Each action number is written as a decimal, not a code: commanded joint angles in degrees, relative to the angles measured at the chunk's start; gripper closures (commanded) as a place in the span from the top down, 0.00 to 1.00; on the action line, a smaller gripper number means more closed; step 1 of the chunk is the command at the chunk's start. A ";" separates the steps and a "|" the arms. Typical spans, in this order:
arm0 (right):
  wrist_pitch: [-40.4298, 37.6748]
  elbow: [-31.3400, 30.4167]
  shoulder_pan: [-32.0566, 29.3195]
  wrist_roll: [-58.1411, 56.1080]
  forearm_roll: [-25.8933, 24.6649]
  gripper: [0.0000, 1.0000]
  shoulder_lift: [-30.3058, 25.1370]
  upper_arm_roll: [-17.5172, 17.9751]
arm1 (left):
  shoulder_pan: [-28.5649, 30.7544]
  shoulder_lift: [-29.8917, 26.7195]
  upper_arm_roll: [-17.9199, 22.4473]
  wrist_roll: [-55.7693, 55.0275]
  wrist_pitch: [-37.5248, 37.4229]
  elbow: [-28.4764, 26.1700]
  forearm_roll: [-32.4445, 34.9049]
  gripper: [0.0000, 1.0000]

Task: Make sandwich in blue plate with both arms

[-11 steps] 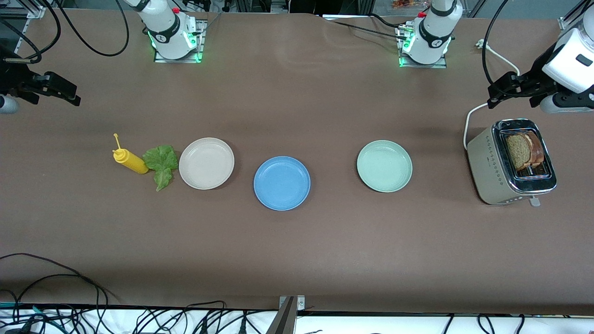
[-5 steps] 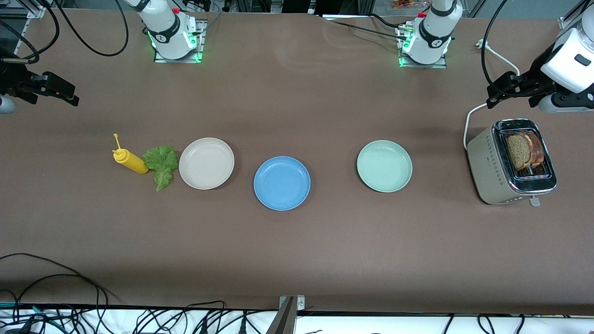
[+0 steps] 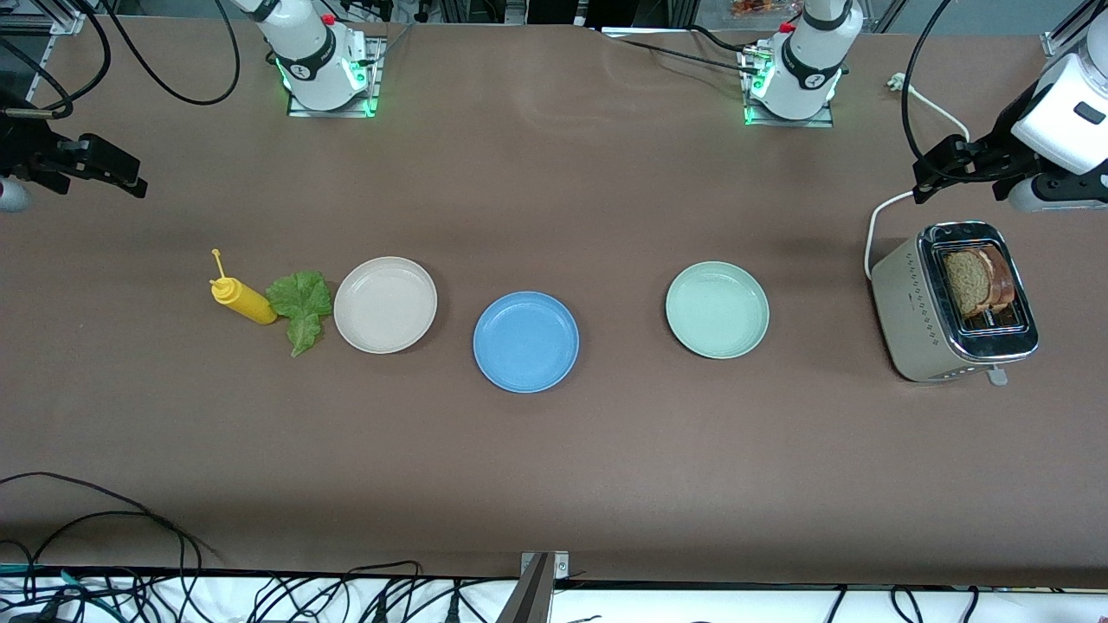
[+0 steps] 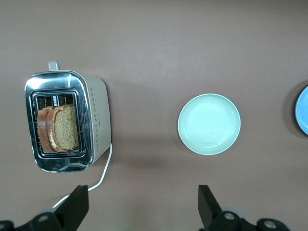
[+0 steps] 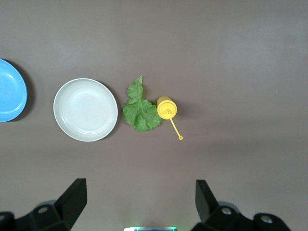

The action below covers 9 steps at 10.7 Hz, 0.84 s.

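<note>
Three plates are sitting out: one blue plate [image 3: 525, 342], one beige plate [image 3: 385, 305], one mint plate [image 3: 717, 310]. One lettuce leaf [image 3: 300, 307], one yellow bottle [image 3: 243, 299] and one toaster [image 3: 952, 301] are showing, apparently holding two bread slices [image 3: 978, 279].

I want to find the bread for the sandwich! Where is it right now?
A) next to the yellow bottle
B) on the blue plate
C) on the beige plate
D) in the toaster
D: both bread slices stand in the slot of the toaster at the left arm's end of the table, and the blue plate holds nothing yet.
</note>
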 commanded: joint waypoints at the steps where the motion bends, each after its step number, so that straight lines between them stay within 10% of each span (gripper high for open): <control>1: -0.68 1.03 -0.08 -0.40 0.74 1.00 -0.25 -0.24 | -0.27 0.76 0.14 -0.21 -0.10 1.59 1.38 1.00; 9: -0.60 1.73 0.01 -0.14 0.83 1.00 -0.08 -1.03 | -0.18 0.76 0.14 -0.21 -0.10 1.59 1.38 1.00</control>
